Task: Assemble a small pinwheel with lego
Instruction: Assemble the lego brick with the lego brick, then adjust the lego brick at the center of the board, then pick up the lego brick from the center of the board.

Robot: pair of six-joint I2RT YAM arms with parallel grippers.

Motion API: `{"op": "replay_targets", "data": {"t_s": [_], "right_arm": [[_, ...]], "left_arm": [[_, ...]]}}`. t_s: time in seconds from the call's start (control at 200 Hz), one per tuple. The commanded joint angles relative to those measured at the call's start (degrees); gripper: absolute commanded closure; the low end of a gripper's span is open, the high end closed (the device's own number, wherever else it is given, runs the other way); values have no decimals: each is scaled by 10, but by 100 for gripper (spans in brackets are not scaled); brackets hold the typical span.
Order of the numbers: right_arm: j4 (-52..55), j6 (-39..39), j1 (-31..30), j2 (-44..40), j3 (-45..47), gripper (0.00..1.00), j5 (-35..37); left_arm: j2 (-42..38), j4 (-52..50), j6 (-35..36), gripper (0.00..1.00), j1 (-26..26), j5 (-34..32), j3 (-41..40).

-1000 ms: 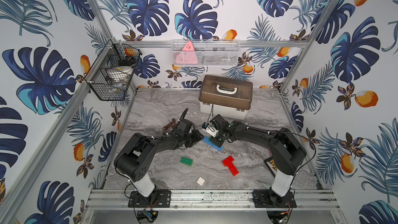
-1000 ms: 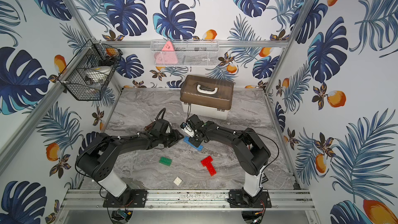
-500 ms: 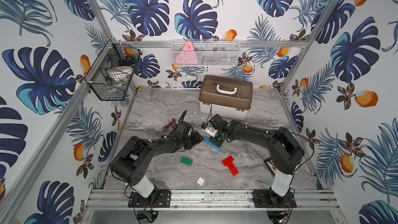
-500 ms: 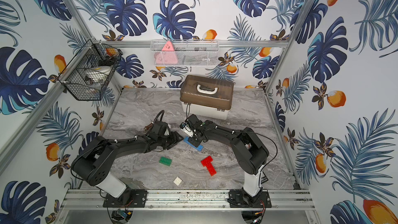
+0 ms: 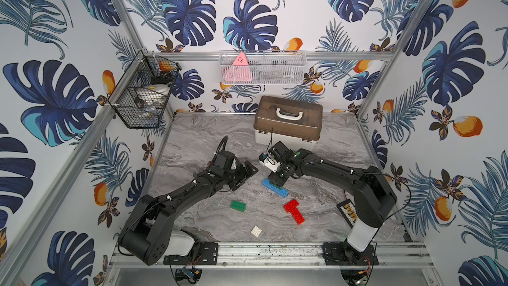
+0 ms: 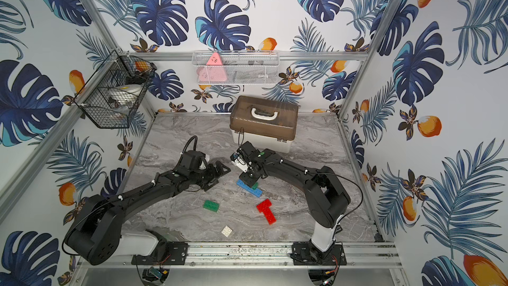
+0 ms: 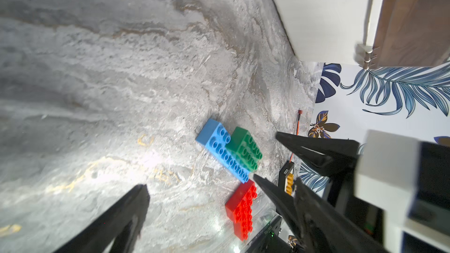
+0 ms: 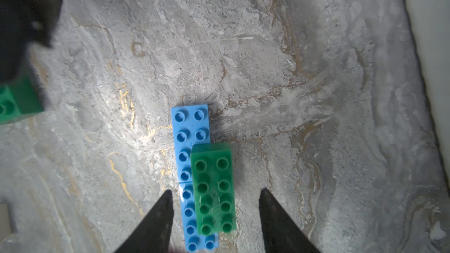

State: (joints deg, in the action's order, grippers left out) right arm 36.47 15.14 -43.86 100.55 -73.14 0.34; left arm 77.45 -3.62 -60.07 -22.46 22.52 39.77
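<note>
Two claws gape, both empty. Left claw (image 5: 247,178) hovers over bare bench (image 5: 206,138). Loose green brick (image 5: 238,206) and white brick (image 5: 256,231) lie apart. Right claw (image 8: 216,191) straddles, without touching, stacked green brick (image 8: 214,166) on blue bricks (image 8: 190,127). Red bricks (image 5: 294,211) lie rightmost.

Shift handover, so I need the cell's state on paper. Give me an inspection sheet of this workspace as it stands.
Surface: grey marble-look tabletop, no spill seen.
Job's things: two blue bricks end to end with a green brick stacked on them; loose green brick, two red bricks in a T and white square brick lie apart. Pinwheel not yet formed.
Clutter: lidded box at the back; black bead tray by the right arm's base.
End effectors: left end effector open, empty; right end effector open, straddling the blue-green stack without touching.
Cables: black cable loops over the left wrist; thin orange wire near the bead tray.
Surroundings: black wire basket and white mesh basket on leaf-print walls.
</note>
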Motion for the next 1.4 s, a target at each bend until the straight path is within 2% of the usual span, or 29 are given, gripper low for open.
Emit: {"op": "replay_targets", "data": {"t_s": [0.0,0.125,0.205,0.3,0.42,0.59,0.846,1.016,1.136,1.396], "right_arm": [[11,-33,0,-30,13,41,-25],[35,-85,0,-74,44,45,-88],[36,-129,0,-104,75,52,-140],[14,-186,-1,-133,136,57,-177],[-32,-215,-3,-148,191,58,-224],[-84,-240,-4,-144,235,59,-229],[-127,-262,5,-103,247,60,-223],[-119,-265,23,-89,236,60,-174],[-130,-264,37,-82,234,60,-164],[-130,-247,54,-54,211,60,-125]], "left_arm": [[-43,-97,-21,1,2,-22,-4],[-117,-231,-81,3,1,-86,-9],[-150,-300,-112,4,1,-116,-6],[-163,-300,-146,5,2,-107,-28],[-141,-276,-171,6,3,-91,-62],[-105,-254,-179,8,7,-92,-75],[-79,-247,-203,12,6,-90,-70],[-59,-216,-258,16,7,-70,-93],[-44,-177,-292,17,6,-54,-105],[-25,-202,-276,31,6,-71,-77]]}}
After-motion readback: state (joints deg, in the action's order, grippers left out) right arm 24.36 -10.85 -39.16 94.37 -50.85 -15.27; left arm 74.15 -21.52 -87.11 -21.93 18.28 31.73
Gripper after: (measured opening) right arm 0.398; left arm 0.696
